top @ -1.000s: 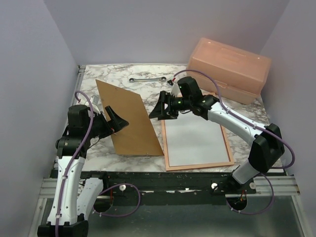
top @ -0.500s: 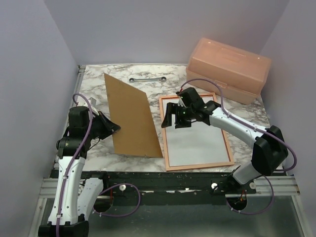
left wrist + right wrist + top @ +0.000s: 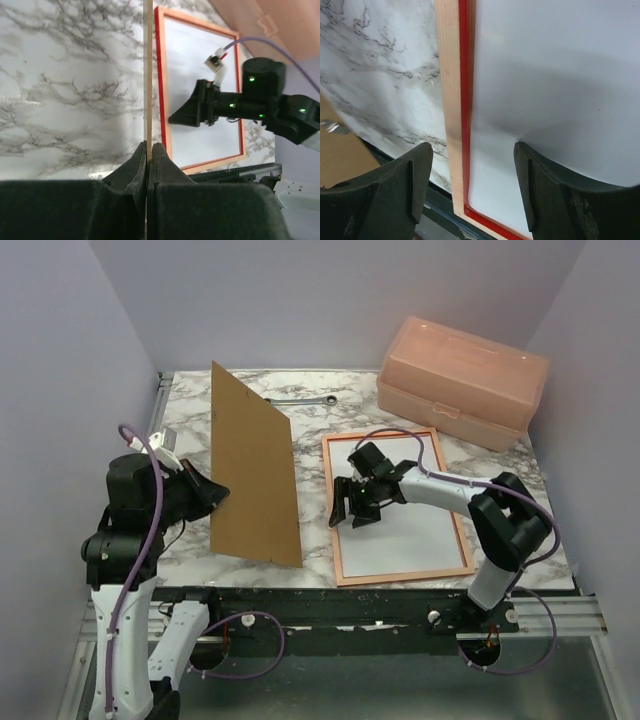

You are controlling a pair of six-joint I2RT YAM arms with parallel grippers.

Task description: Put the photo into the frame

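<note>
1. At the left of the bench (image 3: 185, 430), the left end effector (image 3: 212, 492) is clenched on the near edge of a brown board (image 3: 250, 475). The left wrist view shows both fingers (image 3: 135, 165) pressed flat against the board's thin edge.
2. The board is held upright, clear of the bench, leaning a little. From above only its right face shows, and the bench just behind it on the left is hidden.
3. Beyond the board's far corner lies a wrench (image 3: 312, 398). Its left end is cut off by the board.
4. Right of the board, and apart from it, the frame (image 3: 451, 100) lies flat on the bench with its pale wood side up. A red lip shows along the inner edge.
5. A pale sheet (image 3: 410, 530) fills the frame's opening. Whether it is the photo lying blank side up or a pane cannot be told.
6. The right end effector (image 3: 350, 517) is released, with its fingers spread. It sits low over the frame's left rail, one finger (image 3: 415, 175) outside the rail and the other over the sheet. Whether they touch is unclear.
7. At the far right corner sits a pink box (image 3: 460, 380), lid shut.
</note>
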